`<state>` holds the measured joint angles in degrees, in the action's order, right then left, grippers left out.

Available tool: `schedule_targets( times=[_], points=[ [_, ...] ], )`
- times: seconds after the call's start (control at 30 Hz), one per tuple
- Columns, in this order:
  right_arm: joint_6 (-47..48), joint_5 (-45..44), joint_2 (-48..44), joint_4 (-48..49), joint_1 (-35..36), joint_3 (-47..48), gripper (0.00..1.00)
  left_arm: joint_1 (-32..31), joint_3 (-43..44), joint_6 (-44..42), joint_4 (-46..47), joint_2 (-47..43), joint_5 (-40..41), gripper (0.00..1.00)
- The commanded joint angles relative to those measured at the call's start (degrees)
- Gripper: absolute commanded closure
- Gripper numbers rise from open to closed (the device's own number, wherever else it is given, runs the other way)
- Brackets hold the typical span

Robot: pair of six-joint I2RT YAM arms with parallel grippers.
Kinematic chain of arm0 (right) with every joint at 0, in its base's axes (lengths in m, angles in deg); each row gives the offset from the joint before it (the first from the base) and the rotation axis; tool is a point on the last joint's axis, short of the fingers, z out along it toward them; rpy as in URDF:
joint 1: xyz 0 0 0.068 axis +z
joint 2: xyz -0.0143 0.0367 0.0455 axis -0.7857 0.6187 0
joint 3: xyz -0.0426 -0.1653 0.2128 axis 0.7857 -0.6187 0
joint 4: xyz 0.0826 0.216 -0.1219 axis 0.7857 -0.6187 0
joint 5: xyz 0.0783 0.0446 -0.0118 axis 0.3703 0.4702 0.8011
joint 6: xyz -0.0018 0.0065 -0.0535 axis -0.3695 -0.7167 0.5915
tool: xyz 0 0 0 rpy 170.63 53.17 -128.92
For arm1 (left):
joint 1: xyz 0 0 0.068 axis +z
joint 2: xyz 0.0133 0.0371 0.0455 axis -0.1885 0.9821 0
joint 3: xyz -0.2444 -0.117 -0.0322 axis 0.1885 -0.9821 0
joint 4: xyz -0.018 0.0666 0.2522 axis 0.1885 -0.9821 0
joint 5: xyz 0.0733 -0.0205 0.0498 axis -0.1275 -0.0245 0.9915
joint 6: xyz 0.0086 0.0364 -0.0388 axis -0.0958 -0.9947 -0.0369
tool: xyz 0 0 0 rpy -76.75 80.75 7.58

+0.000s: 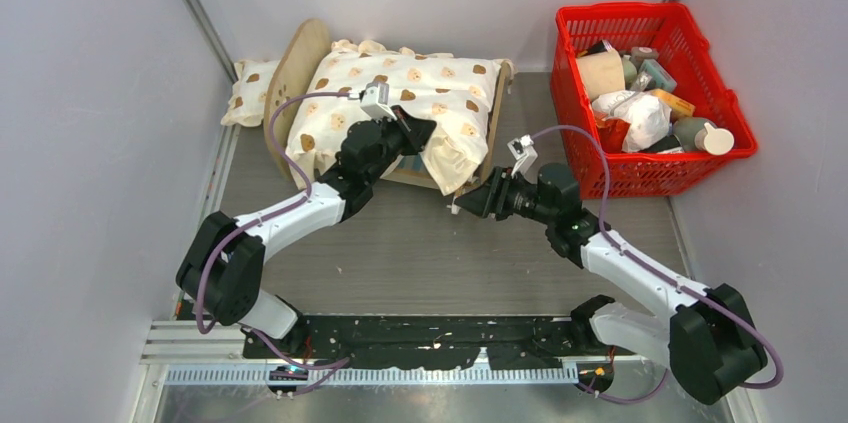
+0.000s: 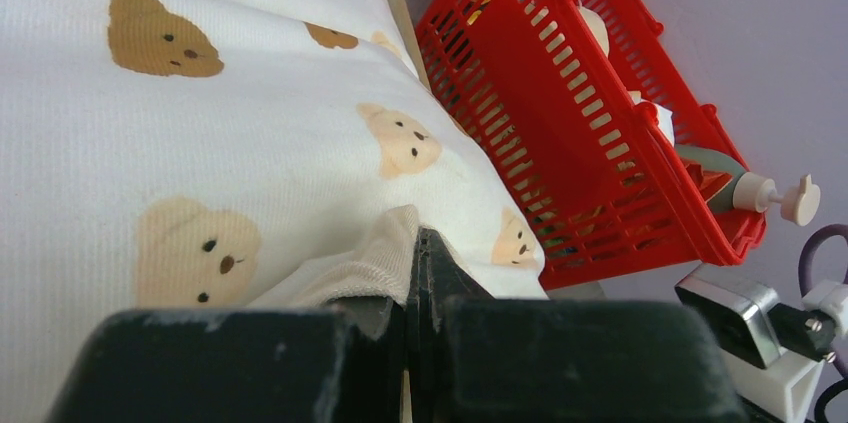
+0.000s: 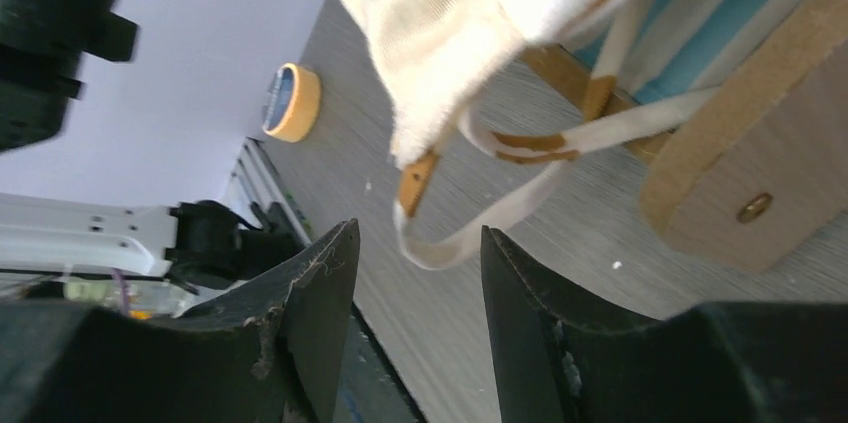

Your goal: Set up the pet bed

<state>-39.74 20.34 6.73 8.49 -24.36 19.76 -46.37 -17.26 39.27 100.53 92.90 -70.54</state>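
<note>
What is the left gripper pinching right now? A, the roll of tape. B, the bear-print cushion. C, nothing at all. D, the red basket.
B: the left gripper is shut on a fold at the edge of the bear-print cushion, seen in the left wrist view.

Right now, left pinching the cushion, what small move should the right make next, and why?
Probably ease the right gripper forward and close on the tie: its jaws stand open, the tie hangs loose just ahead by the bed, and the left gripper grips the cushion.
</note>
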Motion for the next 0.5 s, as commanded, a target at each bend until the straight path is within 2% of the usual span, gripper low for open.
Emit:
schedule_targets(
  times=[0.0, 0.2, 0.47],
  points=[
    [8.6, -3.7, 2.0, 9.8, 1.4, -2.8, 0.45, 0.3, 0.1, -0.4, 4.5, -0.4, 0.4, 1.00],
    [10.0, -3.1, 6.4, 15.6, 3.6, -1.3, 0.42, 0.3, -0.2, -0.2, 4.9, -0.2, 0.4, 1.00],
    [15.7, -11.3, 7.9, 10.5, 8.9, 2.5, 0.40, 0.3, 0.4, 0.4, 5.3, 0.3, -0.1, 1.00]
  ],
)
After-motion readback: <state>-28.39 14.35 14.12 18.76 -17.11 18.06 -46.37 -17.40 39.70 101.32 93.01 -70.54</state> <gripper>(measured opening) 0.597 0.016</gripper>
